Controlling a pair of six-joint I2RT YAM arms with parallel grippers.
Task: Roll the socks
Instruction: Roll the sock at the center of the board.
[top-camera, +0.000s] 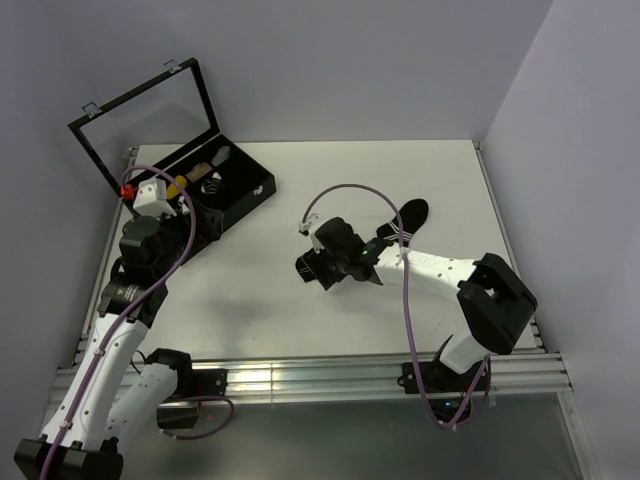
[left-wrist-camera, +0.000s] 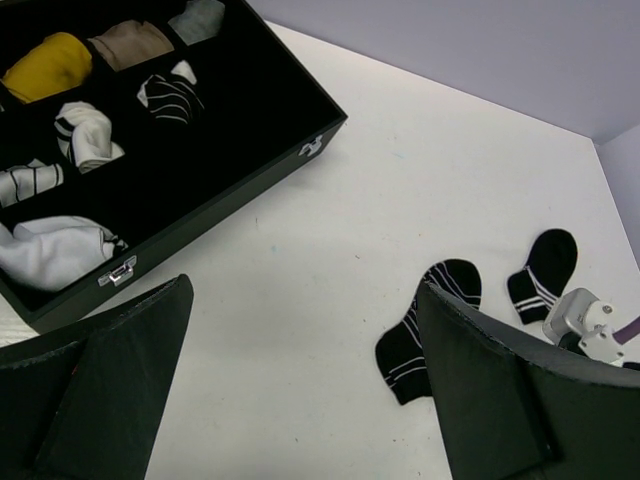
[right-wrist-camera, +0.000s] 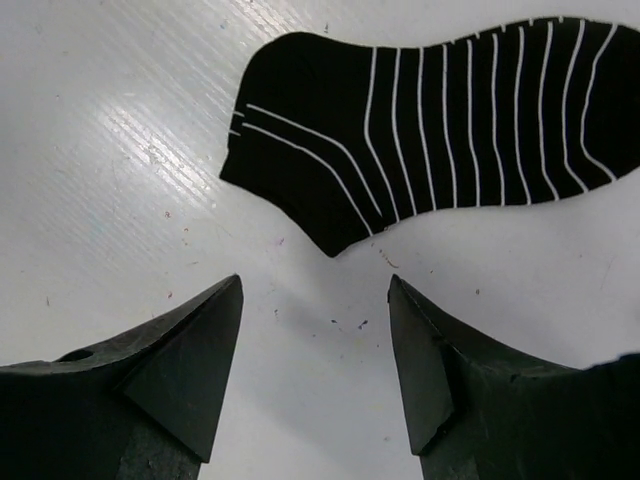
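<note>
Two black socks with thin white stripes lie flat on the white table. In the right wrist view one sock (right-wrist-camera: 430, 140) lies just beyond my right gripper (right-wrist-camera: 315, 290), which is open over bare table and does not touch it. The left wrist view shows this sock (left-wrist-camera: 430, 320), partly behind a finger, with the second sock (left-wrist-camera: 543, 272) farther right. In the top view the second sock (top-camera: 411, 214) shows beside the right arm. My right gripper (top-camera: 320, 265) hides part of the first. My left gripper (left-wrist-camera: 305, 285) is open and holds nothing, near the box's front edge.
An open black box (left-wrist-camera: 250, 180) with a raised clear lid (top-camera: 150, 115) stands at the back left. Its compartments hold several rolled bundles, among them a yellow one (left-wrist-camera: 45, 65), a tan one (left-wrist-camera: 130, 42) and a white one (left-wrist-camera: 50, 250). Purple cables loop over both arms.
</note>
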